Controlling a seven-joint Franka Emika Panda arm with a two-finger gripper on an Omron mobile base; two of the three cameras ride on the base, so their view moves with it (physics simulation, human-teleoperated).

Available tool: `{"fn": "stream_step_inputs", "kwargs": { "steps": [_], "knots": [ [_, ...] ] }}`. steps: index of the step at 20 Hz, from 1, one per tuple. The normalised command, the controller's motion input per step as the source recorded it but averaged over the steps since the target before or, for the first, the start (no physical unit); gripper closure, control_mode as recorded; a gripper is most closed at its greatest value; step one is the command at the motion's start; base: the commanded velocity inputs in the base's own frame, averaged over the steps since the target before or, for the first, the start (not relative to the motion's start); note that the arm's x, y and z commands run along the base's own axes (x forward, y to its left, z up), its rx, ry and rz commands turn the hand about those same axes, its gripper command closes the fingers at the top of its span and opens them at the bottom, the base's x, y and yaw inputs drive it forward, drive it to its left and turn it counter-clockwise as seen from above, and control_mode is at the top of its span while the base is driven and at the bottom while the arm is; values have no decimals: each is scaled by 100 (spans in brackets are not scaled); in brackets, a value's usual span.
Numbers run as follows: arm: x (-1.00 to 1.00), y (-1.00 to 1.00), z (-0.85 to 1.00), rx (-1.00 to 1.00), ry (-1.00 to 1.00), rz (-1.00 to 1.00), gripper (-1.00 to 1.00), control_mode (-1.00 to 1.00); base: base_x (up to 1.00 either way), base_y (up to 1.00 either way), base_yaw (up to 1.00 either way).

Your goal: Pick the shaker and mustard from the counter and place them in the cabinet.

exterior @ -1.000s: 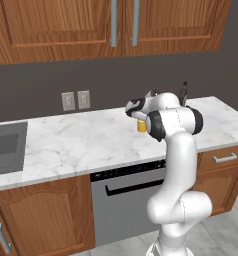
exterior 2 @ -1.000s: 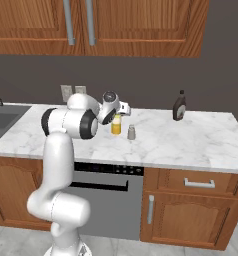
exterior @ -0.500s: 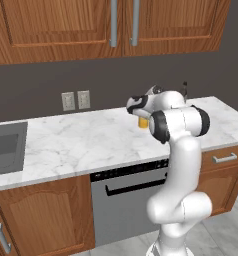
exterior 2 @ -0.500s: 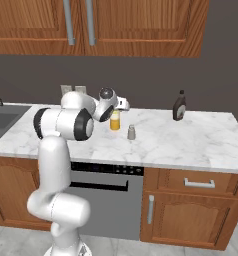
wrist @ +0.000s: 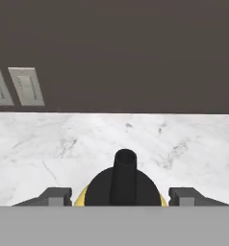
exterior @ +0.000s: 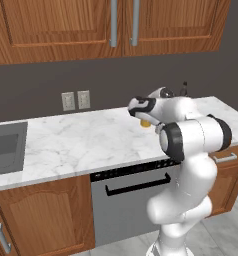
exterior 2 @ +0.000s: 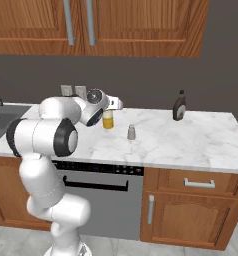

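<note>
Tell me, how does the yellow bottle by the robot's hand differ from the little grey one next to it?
The mustard is yellow with a dark nozzle cap; the shaker is grey with a lighter cap. The mustard stands taller than the shaker. The mustard sits between the fingers of the claw; the shaker stands apart, free. The shaker is upright on the counter; the mustard is lifted off it.

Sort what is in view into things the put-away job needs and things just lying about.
Job: mustard, held between the gripper's fingers; shaker; counter; cabinet, doors closed.
Lying about: dark bottle, wall outlets, sink, dishwasher.
</note>
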Motion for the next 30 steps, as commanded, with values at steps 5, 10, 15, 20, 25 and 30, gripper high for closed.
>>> {"fn": "stream_step_inputs", "kwargs": {
  "steps": [5,10,15,20,25,30],
  "knots": [
    [-100,3,32,0,-8,0,100,-100,0,0,0],
    [-88,1,36,0,-2,0,100,-100,0,0,0],
    [-66,1,59,1,0,0,100,-100,0,0,0],
    [-78,5,59,2,0,0,100,-100,0,0,0],
    [-73,4,39,1,0,0,100,-100,0,0,0],
    [-31,1,11,2,0,0,100,100,-18,0,1]
  ]
}}
